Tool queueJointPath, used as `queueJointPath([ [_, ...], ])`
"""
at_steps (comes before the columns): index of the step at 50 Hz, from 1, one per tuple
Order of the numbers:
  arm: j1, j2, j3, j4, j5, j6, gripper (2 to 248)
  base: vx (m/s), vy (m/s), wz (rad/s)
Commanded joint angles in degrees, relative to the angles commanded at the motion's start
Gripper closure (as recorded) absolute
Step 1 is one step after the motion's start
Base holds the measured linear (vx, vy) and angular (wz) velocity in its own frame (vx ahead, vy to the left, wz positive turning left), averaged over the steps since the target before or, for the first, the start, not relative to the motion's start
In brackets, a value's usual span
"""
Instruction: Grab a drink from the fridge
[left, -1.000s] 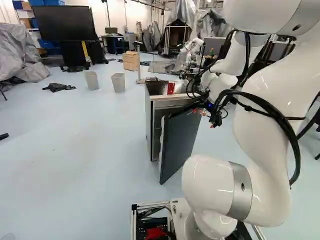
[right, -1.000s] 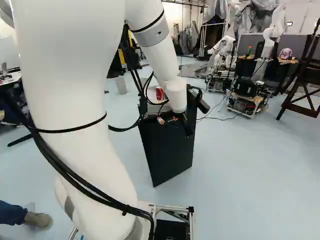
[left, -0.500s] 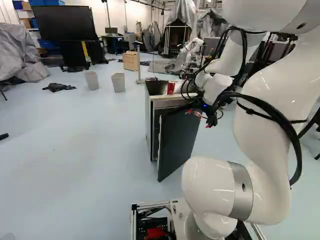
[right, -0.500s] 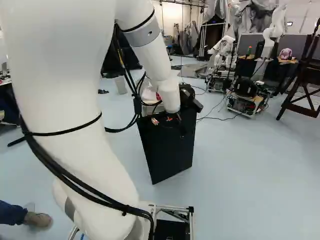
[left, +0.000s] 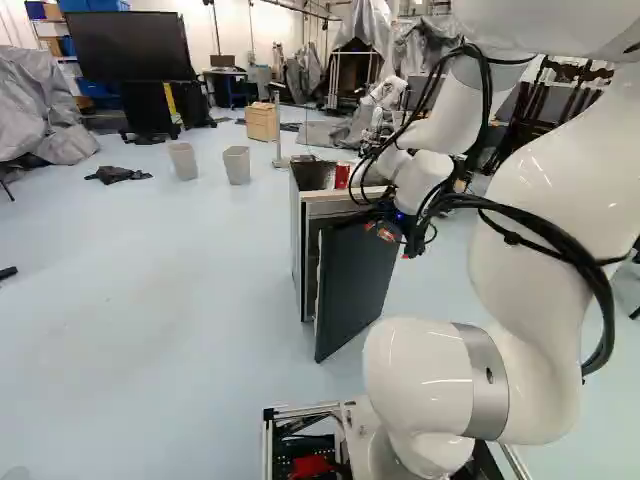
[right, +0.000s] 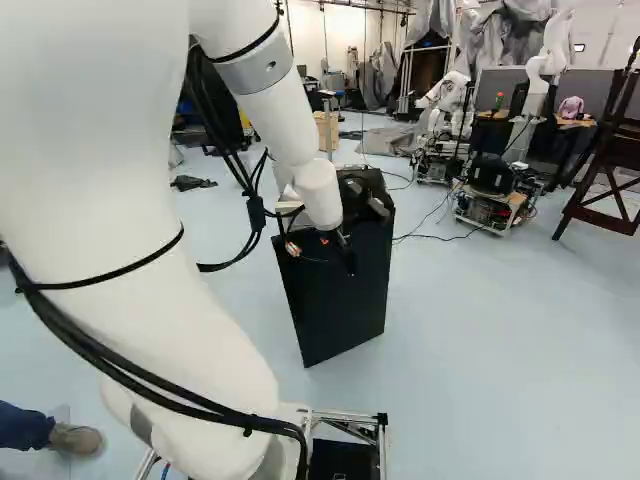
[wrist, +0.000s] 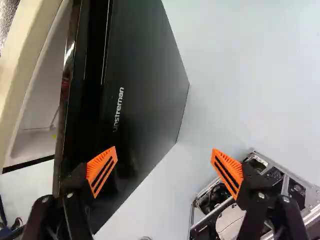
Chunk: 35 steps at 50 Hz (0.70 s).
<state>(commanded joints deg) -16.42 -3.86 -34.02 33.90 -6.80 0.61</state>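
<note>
In the right base view my gripper (right: 345, 254) hangs at the upper part of the black fridge door (right: 340, 300). The door stands ajar from the fridge (left: 298, 240), whose pale interior (wrist: 40, 112) shows past the door's edge in the wrist view. There my gripper (wrist: 165, 158) is open, fingers wide apart; one orange pad (wrist: 101, 169) overlaps the door's dark face, and whether it touches cannot be told. The other finger is over the floor side. Nothing is between them. A red can (left: 342, 175) is on top of the fridge, partly behind cables. No drink is visible inside.
Two grey bins (left: 236, 165) and a wooden cabinet (left: 262, 122) stand beyond the fridge. Another robot (right: 445, 105) is farther back. A dark wooden frame (right: 610, 150) stands at the right of the right base view. Cables (right: 425, 237) lie on the floor.
The hand has shifted left across the door's top in the right base view, its fingers still open. The door swung slightly toward the fridge at first, then stayed. The base has not moved.
</note>
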Motion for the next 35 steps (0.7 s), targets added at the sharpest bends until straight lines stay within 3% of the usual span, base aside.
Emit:
queueJointPath([
  [35,8.06,4.09,4.33,0.00,2.19,0.00,3,0.000,0.000,0.000],
])
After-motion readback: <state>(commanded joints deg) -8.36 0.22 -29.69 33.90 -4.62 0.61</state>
